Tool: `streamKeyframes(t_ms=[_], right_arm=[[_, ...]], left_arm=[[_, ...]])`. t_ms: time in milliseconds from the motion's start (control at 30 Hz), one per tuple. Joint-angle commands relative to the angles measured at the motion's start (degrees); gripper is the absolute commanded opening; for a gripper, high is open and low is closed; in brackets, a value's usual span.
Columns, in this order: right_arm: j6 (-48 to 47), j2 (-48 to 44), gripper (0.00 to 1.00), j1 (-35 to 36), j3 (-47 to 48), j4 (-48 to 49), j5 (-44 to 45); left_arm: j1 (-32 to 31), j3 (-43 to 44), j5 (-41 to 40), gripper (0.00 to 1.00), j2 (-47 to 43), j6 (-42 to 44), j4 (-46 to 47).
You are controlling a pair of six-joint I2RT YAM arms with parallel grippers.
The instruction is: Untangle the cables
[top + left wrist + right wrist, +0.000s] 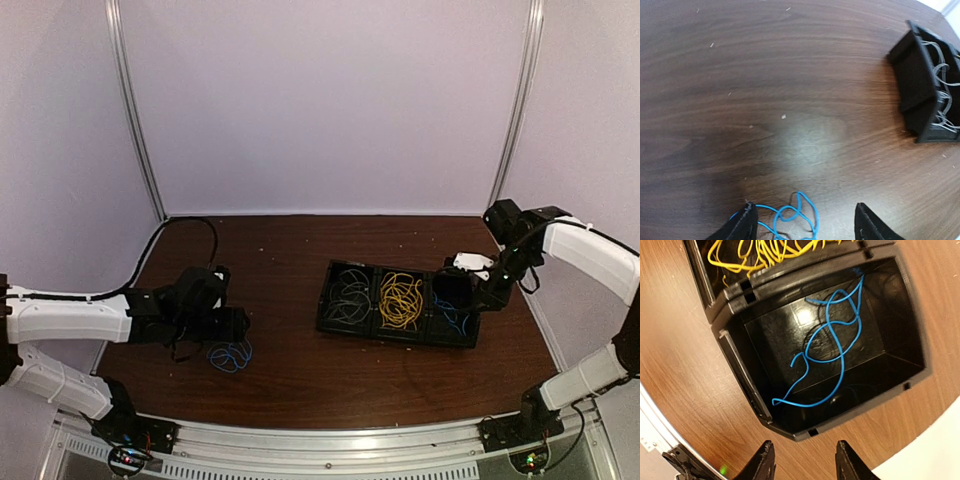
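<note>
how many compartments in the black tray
3, side by side: left compartment holds grey cables, middle compartment yellow cables, right compartment a blue cable. None look hidden.

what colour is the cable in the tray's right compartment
Blue cable, best in right wrist view.

Loose cable (230,355) lies on table (290,260), left of 3-compartment tray (390,335)

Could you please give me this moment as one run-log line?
left gripper open, straddling loose blue cable on table | right gripper open above tray right compartment, second blue cable inside
</note>
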Motion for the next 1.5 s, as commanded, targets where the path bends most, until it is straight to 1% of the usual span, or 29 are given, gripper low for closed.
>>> streamKeyframes(t_ms=[0,100,167,233,300,367,433,567,667,867,967,1200,1367,1467], right_arm=[[0.9,-2.76,0.44,1.72,3.87,-1.75,-1.98],[3.26,-2.31,0.44,6.94,3.8,2.11,-4.52],[5.96,-0.89,0.43,12.92,3.97,6.0,-4.18],[7.66,1.78,0.43,18.41,5.48,9.58,-4.75],[9.06,5.78,0.42,22.31,8.28,12.72,-7.13],[10.07,10.19,0.41,25.12,12.6,14.33,-9.93],[10.54,14.05,0.41,28.04,15.33,15.82,-12.08],[11.12,19.95,0.41,31.82,18.38,18.35,-12.91],[11.63,21.35,0.41,33.18,18.61,18.56,-14.58],[11.63,18.55,0.42,33.3,15.22,19.7,-13.6],[11.72,16.75,0.42,33.29,13.73,20.61,-13.22],[11.88,16.63,0.42,33.28,14.16,20.51,-13.47],[11.81,16.2,0.42,33.29,13.19,20.98,-13.48],[11.81,15.92,0.42,33.29,12.68,21.35,-13.14]], left_arm=[[3.77,-1.43,4.85,0.63,2.89,-0.18,0.75],[4.93,-1.21,6.52,0.57,4.47,0.21,0.79],[4.99,-0.98,6.86,0.55,4.66,0.06,-0.06],[5.04,-0.96,6.93,0.54,4.06,-0.16,-1.65],[5.08,-1.98,7.09,0.52,2.53,-0.27,-2.49],[5.69,-3.26,7.73,0.52,1.09,0.11,-2.49],[6.52,-4.52,9.73,0.52,0.09,2.4,-0.84],[6.64,-3.85,10.99,0.49,0.21,7.7,2.49],[6.62,-0.21,10.14,0.47,4.15,12.4,0.39],[6.62,4.55,11.41,0.41,11.06,19.03,-3.85],[6.62,5.38,11.78,0.39,12.09,19.82,-4.44],[6.62,8.7,9.46,0.22,16.52,20.28,-7.62],[6.62,9.97,9.27,0.22,17.27,20.27,-8.9],[6.62,10.07,10.69,0.16,18.15,20.6,-9.34]])
